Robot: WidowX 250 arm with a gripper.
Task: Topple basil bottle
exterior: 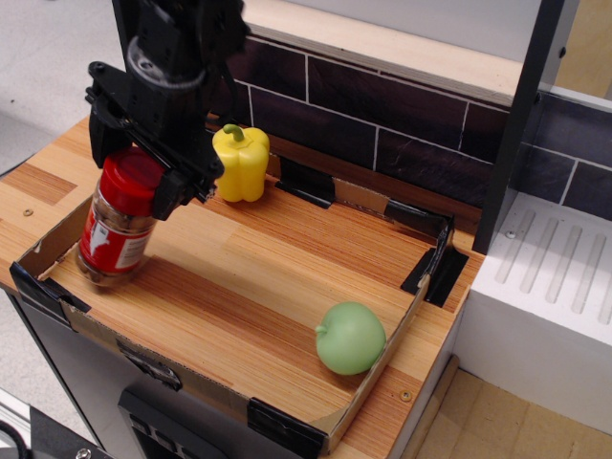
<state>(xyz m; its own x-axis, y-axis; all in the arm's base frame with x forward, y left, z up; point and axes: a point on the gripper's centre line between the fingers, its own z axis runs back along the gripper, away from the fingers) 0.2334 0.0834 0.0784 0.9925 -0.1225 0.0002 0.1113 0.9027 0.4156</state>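
The basil bottle (113,229), a clear jar with a red cap and a red-and-white label, is at the front left corner of the cardboard tray (375,381). It leans, with its cap up to the right and its base low to the left, near the tray's left wall. My black gripper (134,177) comes down from above, with its fingers on either side of the red cap, shut on it. The yellow pepper (241,163) stands just right of the gripper at the tray's back.
A green round fruit (351,337) lies at the tray's front right corner. A dark brick wall (382,105) runs behind the tray. A white ribbed rack (555,258) and a black post (512,124) stand to the right.
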